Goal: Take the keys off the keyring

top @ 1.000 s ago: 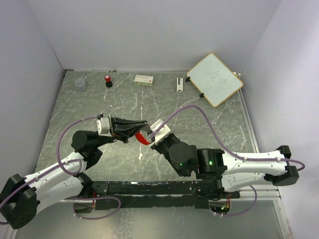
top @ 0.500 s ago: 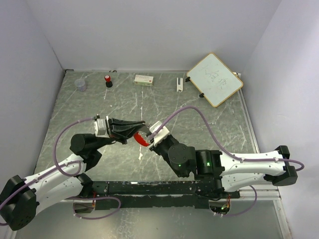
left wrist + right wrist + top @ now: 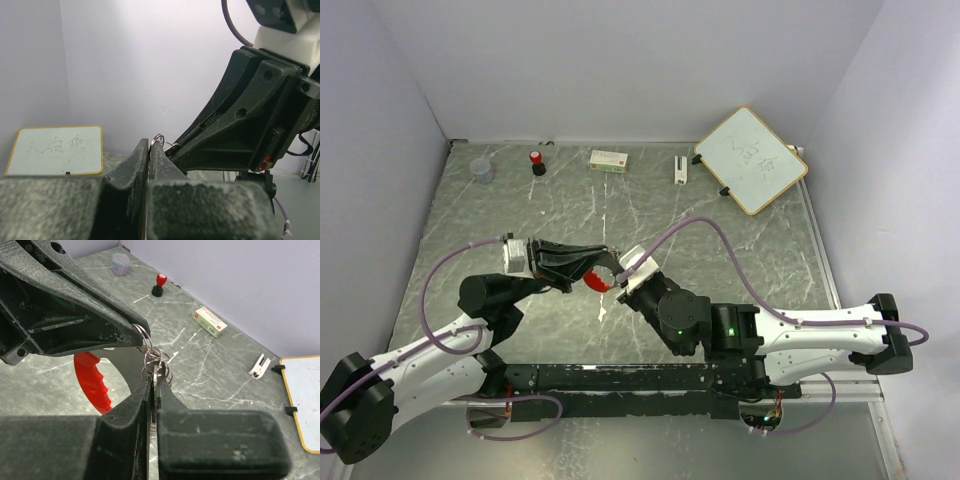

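Both arms reach inward from their bases and meet at centre. The left arm [image 3: 430, 350] extends up and to the right, and its wrist aims the left gripper [image 3: 603, 266] rightward. The jaws are closed, the tips pinching the keyring [image 3: 143, 333]. The right arm [image 3: 800, 335] extends leftward, and the right gripper [image 3: 613, 281] points up and left with its jaws closed on the keys [image 3: 155, 371]. The two grippers stand tip to tip, just beside each other.
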Tool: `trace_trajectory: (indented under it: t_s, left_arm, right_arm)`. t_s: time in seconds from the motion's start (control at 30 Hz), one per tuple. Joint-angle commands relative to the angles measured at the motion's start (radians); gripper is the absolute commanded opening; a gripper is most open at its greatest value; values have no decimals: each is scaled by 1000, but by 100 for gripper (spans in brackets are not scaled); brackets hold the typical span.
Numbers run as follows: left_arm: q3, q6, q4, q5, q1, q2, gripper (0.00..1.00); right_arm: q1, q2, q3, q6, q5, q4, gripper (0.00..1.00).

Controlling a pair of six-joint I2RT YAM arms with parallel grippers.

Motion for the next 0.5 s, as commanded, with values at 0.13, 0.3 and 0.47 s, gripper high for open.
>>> trace_trajectory:
  t_s: [0.13,0.3,0.47]
  left_arm:
    - [23,-20,125,-88,3,-63,7]
    - [16,-18,126,-111,4,-70,7]
    - [9,-9,118,-120,3,-68,7]
  right_arm:
    - [-21,25,-8,15,5,-56,0]
    - [-27,60,10,10,-9,-65,0]
    - [-29,82,15,-6,-21,-46,0]
